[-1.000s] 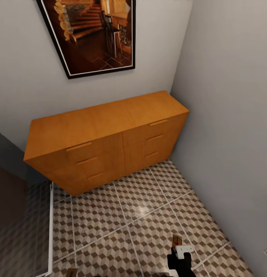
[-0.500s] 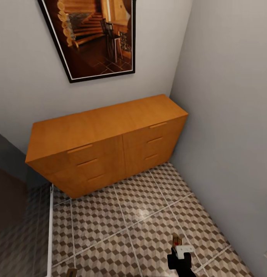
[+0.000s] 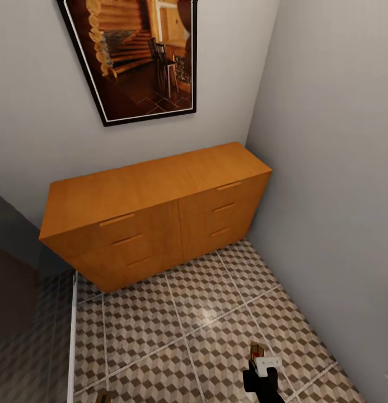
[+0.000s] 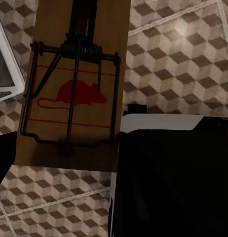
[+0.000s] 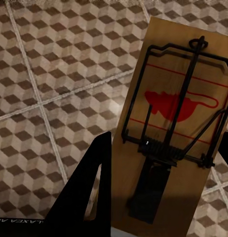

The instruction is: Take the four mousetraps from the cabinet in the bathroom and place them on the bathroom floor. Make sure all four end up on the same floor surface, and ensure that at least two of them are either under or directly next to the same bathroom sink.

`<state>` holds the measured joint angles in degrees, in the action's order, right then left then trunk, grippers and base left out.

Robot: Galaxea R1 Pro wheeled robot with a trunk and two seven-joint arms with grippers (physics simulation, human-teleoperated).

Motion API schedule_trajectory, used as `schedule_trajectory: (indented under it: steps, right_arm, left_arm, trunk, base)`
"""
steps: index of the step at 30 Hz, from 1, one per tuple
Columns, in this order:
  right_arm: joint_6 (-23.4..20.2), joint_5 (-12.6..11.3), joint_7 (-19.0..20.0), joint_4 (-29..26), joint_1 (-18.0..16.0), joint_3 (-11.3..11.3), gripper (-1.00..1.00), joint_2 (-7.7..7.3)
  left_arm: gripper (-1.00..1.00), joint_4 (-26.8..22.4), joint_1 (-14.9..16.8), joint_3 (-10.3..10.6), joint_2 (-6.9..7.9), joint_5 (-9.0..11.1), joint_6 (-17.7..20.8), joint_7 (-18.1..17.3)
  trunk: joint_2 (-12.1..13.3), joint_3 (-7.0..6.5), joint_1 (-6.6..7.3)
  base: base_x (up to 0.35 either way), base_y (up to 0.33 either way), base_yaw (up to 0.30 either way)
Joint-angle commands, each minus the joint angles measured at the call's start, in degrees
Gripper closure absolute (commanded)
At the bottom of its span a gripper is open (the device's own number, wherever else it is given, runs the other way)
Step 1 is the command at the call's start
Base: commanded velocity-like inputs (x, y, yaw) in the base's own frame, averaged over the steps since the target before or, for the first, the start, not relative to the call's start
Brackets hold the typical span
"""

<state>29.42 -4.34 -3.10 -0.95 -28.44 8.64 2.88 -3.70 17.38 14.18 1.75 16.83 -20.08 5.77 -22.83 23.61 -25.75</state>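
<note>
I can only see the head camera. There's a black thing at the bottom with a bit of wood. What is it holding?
Observer: The right gripper holds a mousetrap, a tan board with a red mouse picture.
Operator: Is the other hand holding anything?
Observer: Yes, the left gripper holds another mousetrap over the bathroom floor.
Operator: Are the traps snapped shut?
Observer: Their wire bars lie flat on the boards; whether they are set, I cannot tell.
</note>
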Motion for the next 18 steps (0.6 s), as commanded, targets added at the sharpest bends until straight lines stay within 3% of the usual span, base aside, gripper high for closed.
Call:
schedule_trajectory:
  steps: [1,18]
  right_arm:
    - [0.19,-0.58,0.06,0.07,-0.04,0.50,1.00,0.02]
    - [0.19,-0.58,0.07,0.07,-0.04,0.50,1.00,-0.07]
  left_arm:
    - [1.00,0.01,0.02,0.50,0.01,0.22,-0.13,0.30]
    - [1.00,0.01,0.02,0.41,0.01,0.24,-0.13,0.30]
  trunk:
    - [-0.08,-0.02,-0.03]
    - [-0.08,-1.60,-0.03]
  base:
    - [0.000,0.000,0.000]
    - [0.000,0.000,0.000]
